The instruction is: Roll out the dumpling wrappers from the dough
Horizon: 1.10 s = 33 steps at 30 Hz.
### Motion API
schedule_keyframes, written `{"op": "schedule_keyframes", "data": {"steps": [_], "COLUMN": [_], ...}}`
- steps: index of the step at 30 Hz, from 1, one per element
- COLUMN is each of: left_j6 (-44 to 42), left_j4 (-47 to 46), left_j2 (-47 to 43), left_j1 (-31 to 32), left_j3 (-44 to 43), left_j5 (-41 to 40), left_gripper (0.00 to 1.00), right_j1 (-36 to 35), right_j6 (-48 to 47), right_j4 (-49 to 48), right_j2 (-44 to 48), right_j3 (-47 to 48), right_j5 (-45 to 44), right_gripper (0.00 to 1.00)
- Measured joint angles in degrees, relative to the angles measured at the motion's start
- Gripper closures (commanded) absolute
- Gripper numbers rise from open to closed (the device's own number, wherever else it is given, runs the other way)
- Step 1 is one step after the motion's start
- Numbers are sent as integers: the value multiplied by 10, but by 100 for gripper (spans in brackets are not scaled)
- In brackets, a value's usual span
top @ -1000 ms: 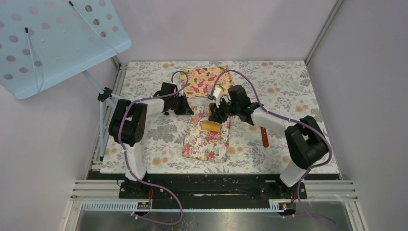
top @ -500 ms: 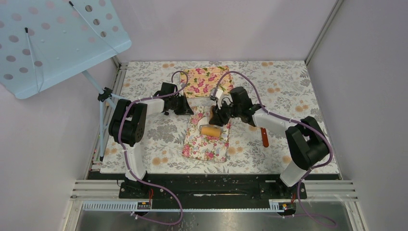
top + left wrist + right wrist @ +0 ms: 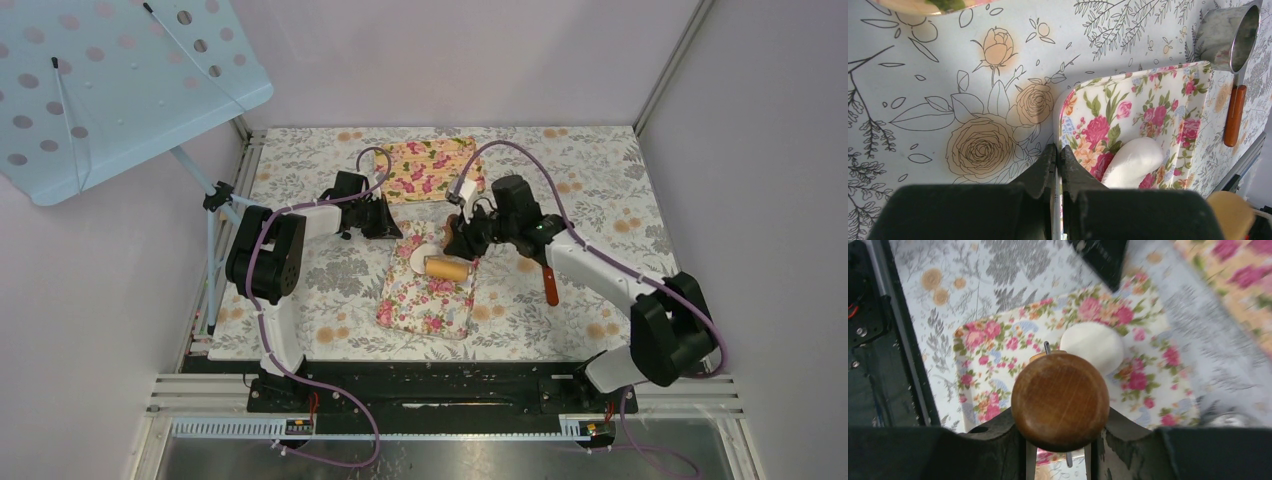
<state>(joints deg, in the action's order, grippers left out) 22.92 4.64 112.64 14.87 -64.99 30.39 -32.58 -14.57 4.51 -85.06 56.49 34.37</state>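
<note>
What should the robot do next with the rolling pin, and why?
Probably push the wooden roller across the dough. The right gripper holds the roller's handle, the roller is in the air above the board, and the dough looks thick, not yet a thin wrapper. The left gripper pins the floral board.

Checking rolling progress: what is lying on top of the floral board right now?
On the floral board: a flattened white dough disc, with the wooden roller held in the air above it. What lies beneath the roller is covered.

Dough (near end) behind the left hand
</note>
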Motion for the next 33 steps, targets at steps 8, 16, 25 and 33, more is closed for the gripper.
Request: {"op": "schedule_keyframes", "data": {"steps": [8, 16, 25, 33], "left_j6": [0, 0, 0, -4], "left_j4": [0, 0, 0, 0], "left_j2": [0, 0, 0, 0], "left_j1": [0, 0, 0, 0], "left_j3": [0, 0, 0, 0], "left_j5": [0, 0, 0, 0], "left_gripper": [100, 100, 100, 100], "right_j1": [0, 0, 0, -7], "right_j6": [-34, -48, -80, -116], "right_j4": [-40, -80, -125, -157], "right_j2": [9, -82, -99, -81], "right_j3": [55, 57, 40, -2], "right_j5": [-61, -85, -98, -119], "right_gripper": [100, 100, 100, 100]}}
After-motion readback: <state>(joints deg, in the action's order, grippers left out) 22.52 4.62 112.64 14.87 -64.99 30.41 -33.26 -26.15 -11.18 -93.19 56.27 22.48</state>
